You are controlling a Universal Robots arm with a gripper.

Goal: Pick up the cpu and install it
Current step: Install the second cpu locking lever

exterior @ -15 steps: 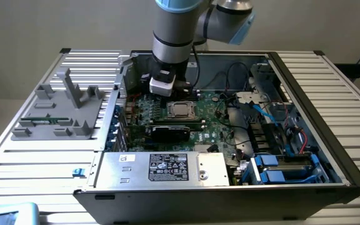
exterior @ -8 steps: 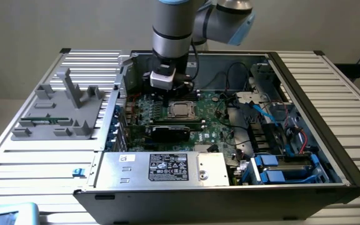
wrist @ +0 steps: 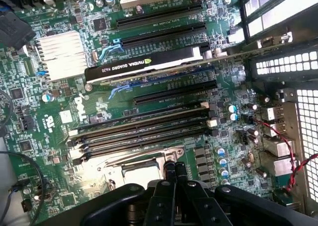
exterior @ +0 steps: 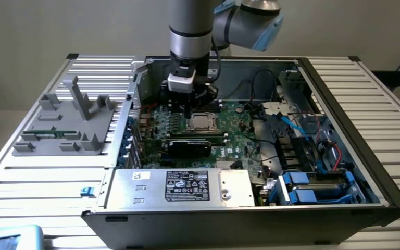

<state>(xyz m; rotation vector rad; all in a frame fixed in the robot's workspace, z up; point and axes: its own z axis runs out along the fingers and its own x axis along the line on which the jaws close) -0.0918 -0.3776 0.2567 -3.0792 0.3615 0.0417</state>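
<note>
The cpu [exterior: 200, 122], a small square chip with a shiny silver top, lies flat in the socket on the green motherboard [exterior: 238, 136] inside the open computer case. My gripper [exterior: 188, 110] hangs just above the board, close beside the chip on the exterior view's left. In the wrist view its two black fingertips [wrist: 169, 169] are pressed together with nothing between them, so the gripper [wrist: 175, 167] is shut. Part of the chip's grey top [wrist: 135, 178] shows beside them, under the socket's metal bracket [wrist: 149, 155].
A black graphics card [exterior: 189, 146] and rows of memory slots [wrist: 144, 126] lie near the socket. A silver box with a white label [exterior: 179, 186] fills the case's front. Cables [exterior: 255, 88] and blue drive bays [exterior: 311, 187] crowd the exterior view's right. A grey fixture [exterior: 75, 120] stands outside the case.
</note>
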